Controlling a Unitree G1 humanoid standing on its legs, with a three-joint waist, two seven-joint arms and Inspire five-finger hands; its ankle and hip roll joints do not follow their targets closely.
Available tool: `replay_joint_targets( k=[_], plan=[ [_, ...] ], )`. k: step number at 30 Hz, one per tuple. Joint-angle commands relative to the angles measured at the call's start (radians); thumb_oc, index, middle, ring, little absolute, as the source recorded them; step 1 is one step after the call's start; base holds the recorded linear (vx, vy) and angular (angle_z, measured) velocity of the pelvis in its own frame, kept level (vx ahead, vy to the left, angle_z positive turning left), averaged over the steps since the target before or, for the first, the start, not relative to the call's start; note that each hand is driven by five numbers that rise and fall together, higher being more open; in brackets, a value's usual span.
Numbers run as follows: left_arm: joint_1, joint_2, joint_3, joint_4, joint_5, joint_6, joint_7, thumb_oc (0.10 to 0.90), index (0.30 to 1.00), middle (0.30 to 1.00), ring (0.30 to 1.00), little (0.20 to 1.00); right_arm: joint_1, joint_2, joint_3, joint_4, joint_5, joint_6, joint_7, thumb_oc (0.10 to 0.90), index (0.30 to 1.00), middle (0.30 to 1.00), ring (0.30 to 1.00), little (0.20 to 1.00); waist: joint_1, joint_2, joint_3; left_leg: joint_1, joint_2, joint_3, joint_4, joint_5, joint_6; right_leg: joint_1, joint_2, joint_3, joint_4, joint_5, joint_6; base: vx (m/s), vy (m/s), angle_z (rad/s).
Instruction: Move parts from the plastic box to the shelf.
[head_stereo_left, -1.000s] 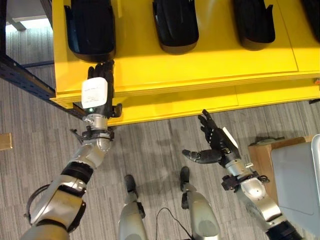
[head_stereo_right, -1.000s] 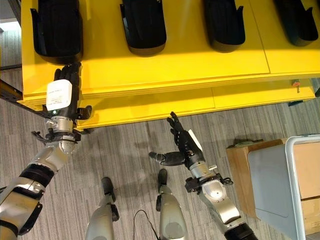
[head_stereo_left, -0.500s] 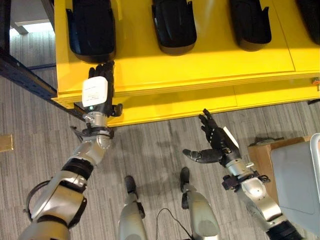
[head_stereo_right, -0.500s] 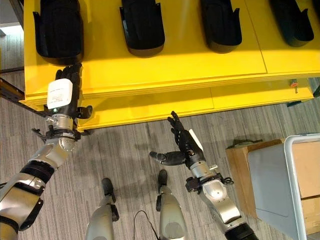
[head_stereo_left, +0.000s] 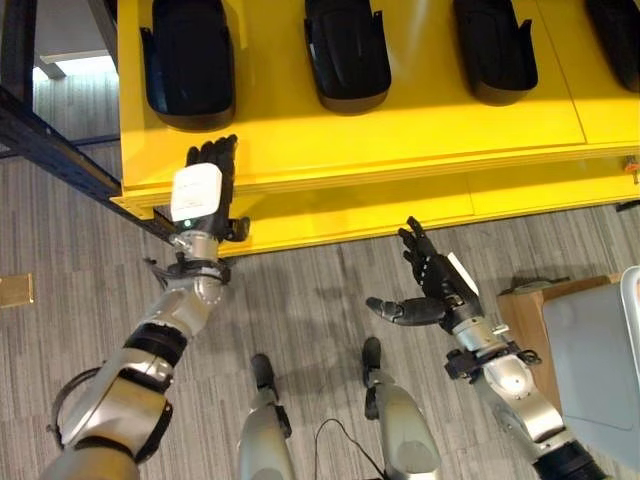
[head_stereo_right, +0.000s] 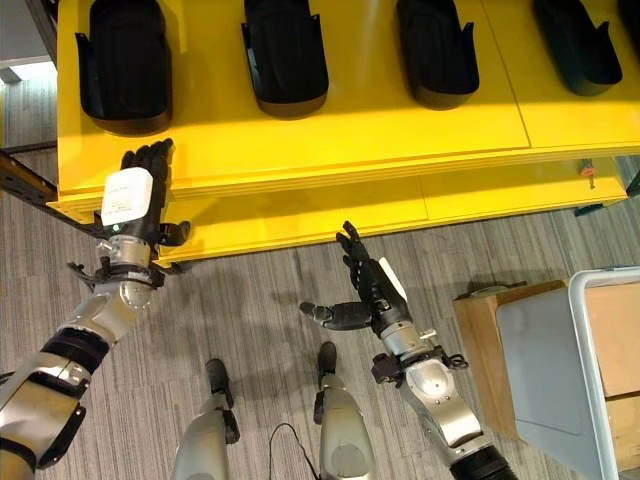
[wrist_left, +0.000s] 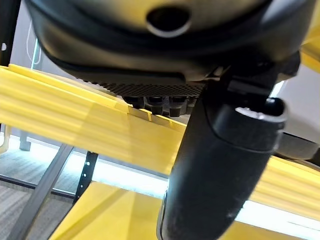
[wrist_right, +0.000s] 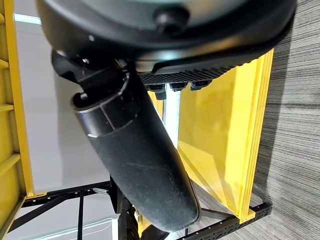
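Note:
Several black moulded parts lie in a row on the yellow shelf (head_stereo_left: 400, 135); the leftmost part (head_stereo_left: 190, 60) is at the shelf's left end and another part (head_stereo_left: 347, 50) lies to its right. My left hand (head_stereo_left: 203, 190), with a white cover on its back, lies flat over the shelf's front edge just below the leftmost part, fingers straight, holding nothing. My right hand (head_stereo_left: 438, 288) hovers over the floor in front of the shelf, open, fingers spread and thumb out to the side, with nothing in it.
A grey plastic box (head_stereo_right: 545, 360) rests on cardboard boxes (head_stereo_right: 620, 320) at the lower right. A dark metal rack beam (head_stereo_left: 60, 160) runs along the shelf's left side. A lower yellow shelf level (head_stereo_left: 400, 205) juts out under the top one. Grey striped carpet (head_stereo_left: 320, 290) covers the floor.
The camera has shifted a little. My left hand has drawn slightly back from the leftmost part toward the shelf's front edge. The right hand has not moved.

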Motion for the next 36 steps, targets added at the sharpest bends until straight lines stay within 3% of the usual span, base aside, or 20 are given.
replay_joint_targets(
  k=[1, 6, 8, 9, 11, 16, 23, 36],
  plan=[
    [0.146, -0.042, 0.019, -0.086, -0.09, -0.107, -0.067, 0.9, 1.0, 1.0, 1.0, 1.0, -0.001, 0.007, -0.092, -0.108, 0.0, -0.097, -0.014, 0.9, 1.0, 1.0, 1.0, 1.0, 0.014, 0.002, -0.121, -0.017, 0.044, -0.062, 0.091, -0.079, -0.033, 0.009, -0.111, 0.018, 0.046, -0.005, 0.104, 0.0, 0.0, 0.0],
    [0.354, -0.089, 0.072, -0.279, -0.235, -0.186, -0.202, 0.9, 1.0, 1.0, 1.0, 1.0, 0.028, 0.01, -0.134, -0.095, -0.02, -0.08, -0.005, 0.9, 1.0, 1.0, 1.0, 1.0, 0.031, 0.015, -0.144, 0.027, 0.04, -0.059, 0.055, -0.07, -0.03, 0.055, -0.108, 0.007, 0.023, -0.004, 0.101, 0.04, -0.003, 0.04],
    [0.464, -0.119, 0.095, -0.351, -0.401, -0.215, -0.274, 0.9, 1.0, 1.0, 1.0, 1.0, 0.056, 0.01, -0.16, -0.086, -0.026, -0.069, 0.003, 0.9, 1.0, 1.0, 1.0, 1.0, 0.037, 0.022, -0.159, 0.051, 0.039, -0.058, 0.035, -0.064, -0.027, 0.081, -0.105, -0.001, 0.005, 0.0, 0.102, 0.05, -0.014, 0.04],
    [0.552, -0.179, 0.106, -0.362, -0.7, -0.228, -0.393, 0.9, 1.0, 1.0, 1.0, 1.0, 0.083, 0.016, -0.172, -0.074, -0.038, -0.054, 0.004, 0.9, 1.0, 1.0, 1.0, 1.0, 0.038, 0.026, -0.175, 0.074, 0.036, -0.055, 0.014, -0.055, -0.025, 0.108, -0.103, -0.011, -0.015, 0.004, 0.103, 0.05, -0.012, 0.07],
    [0.623, -0.22, 0.093, -0.389, -0.902, -0.21, -0.481, 0.9, 1.0, 1.0, 1.0, 1.0, 0.106, 0.031, -0.179, -0.05, -0.023, -0.043, 0.005, 0.9, 1.0, 1.0, 1.0, 1.0, 0.04, 0.032, -0.194, 0.093, 0.032, -0.054, -0.005, -0.048, -0.022, 0.129, -0.1, -0.018, -0.031, 0.008, 0.104, 0.04, -0.011, 0.06],
    [0.718, -0.234, 0.068, -0.488, -1.1, -0.162, -0.586, 0.9, 1.0, 1.0, 1.0, 1.0, 0.134, 0.055, -0.167, -0.046, -0.022, -0.028, 0.003, 0.9, 1.0, 1.0, 1.0, 1.0, 0.048, 0.041, -0.249, 0.15, 0.033, -0.043, -0.056, -0.039, -0.02, 0.182, -0.091, -0.029, -0.078, 0.015, 0.107, 0.04, -0.021, 0.05],
    [0.738, -0.284, 0.088, -0.489, -1.251, -0.138, -0.619, 0.9, 1.0, 1.0, 1.0, 1.0, 0.16, 0.077, -0.147, -0.046, -0.018, -0.016, 0.006, 0.9, 1.0, 1.0, 1.0, 1.0, 0.052, 0.044, -0.319, 0.214, 0.04, -0.026, -0.097, -0.037, -0.021, 0.232, -0.081, -0.029, -0.106, 0.007, 0.107, 0.04, -0.015, -0.03],
    [0.758, -0.304, 0.118, -0.499, -1.22, -0.145, -0.61, 0.9, 1.0, 1.0, 1.0, 1.0, 0.167, 0.094, -0.126, -0.033, -0.019, -0.004, 0.012, 0.9, 1.0, 1.0, 1.0, 1.0, 0.05, 0.036, -0.376, 0.27, 0.035, -0.008, -0.134, -0.037, -0.017, 0.269, -0.078, -0.015, -0.119, 0.004, 0.107, 0.02, 0.006, -0.04]
  ],
)
